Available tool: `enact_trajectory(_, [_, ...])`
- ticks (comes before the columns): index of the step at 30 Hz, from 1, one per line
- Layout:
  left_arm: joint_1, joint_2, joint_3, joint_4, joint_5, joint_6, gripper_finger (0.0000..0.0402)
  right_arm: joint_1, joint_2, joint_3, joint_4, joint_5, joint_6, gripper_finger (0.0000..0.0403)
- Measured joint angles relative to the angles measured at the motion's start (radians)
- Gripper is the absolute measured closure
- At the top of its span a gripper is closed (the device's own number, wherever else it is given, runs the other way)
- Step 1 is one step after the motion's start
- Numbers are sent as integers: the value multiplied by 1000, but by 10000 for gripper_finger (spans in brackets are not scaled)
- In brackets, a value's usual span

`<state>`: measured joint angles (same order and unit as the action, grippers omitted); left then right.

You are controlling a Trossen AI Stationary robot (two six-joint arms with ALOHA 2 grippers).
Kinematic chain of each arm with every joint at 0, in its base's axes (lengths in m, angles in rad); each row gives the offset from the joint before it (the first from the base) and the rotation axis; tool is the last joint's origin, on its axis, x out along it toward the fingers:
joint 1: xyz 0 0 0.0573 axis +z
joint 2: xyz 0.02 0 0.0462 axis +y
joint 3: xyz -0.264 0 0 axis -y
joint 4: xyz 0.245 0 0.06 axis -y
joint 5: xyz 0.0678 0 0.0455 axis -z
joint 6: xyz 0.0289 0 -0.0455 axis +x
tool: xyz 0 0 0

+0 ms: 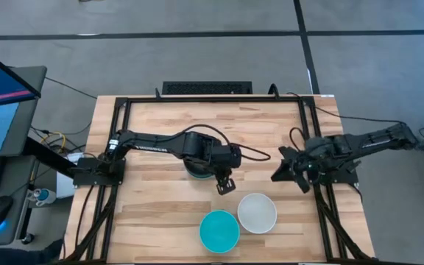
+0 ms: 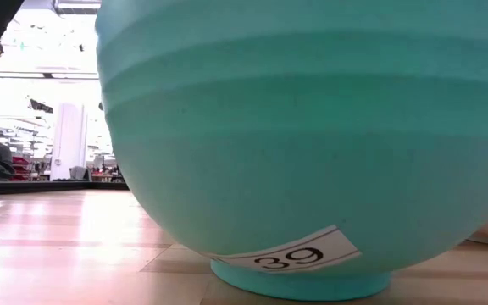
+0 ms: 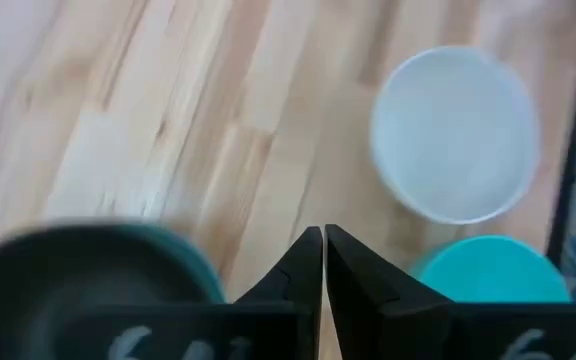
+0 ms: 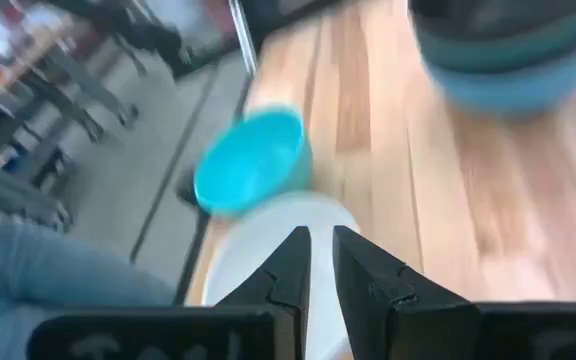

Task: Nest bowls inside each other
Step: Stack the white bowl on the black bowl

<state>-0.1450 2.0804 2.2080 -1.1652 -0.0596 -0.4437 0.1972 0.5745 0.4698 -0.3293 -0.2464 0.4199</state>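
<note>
A small round cyan-blue plastic bowl (image 1: 219, 230) is seen near the table's front edge, with a small round white plastic bowl (image 1: 257, 213) just beside it on the right. A stack of nested bowls (image 1: 195, 168), its top bowl dark and a teal rim showing beneath, is found at the middle of the light wooden table (image 1: 153, 213), largely covered by the left arm.

The bowls are judged light, stiff and smooth-walled, so slipping is likely under a loose pinch; the thin rim is the sensible place to be gripped, one finger inside and one outside. Little fragility is expected.

The left gripper (image 1: 225, 184) is held just right of the stack, its fingers pressed together on nothing. The right gripper (image 1: 285, 171) is kept at the table's right edge, its fingers nearly together and empty.

In the low view, a white sticker (image 2: 291, 253) reading "39" is seen near the cyan-blue bowl's base.
</note>
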Motion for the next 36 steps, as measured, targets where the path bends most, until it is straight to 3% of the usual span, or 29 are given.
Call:
enact_trajectory(9, [-20, -3, 97, 212, -14, 187, 395, 223, 79, 0, -10, 144, 131, 333])
enact_trajectory(16, [-20, -2, 95, 219, 84, 414, 395, 353, 256, 0, 27, 249, 205, 333])
enact_trajectory(23, [-6, -2, 95, 222, 131, 449, 395, 399, 393, 0, 133, 313, 290, 333])
enact_trajectory(36, [-10, -2, 95, 305, 127, 538, 395, 399, 540, 3, 124, 329, 382, 333])
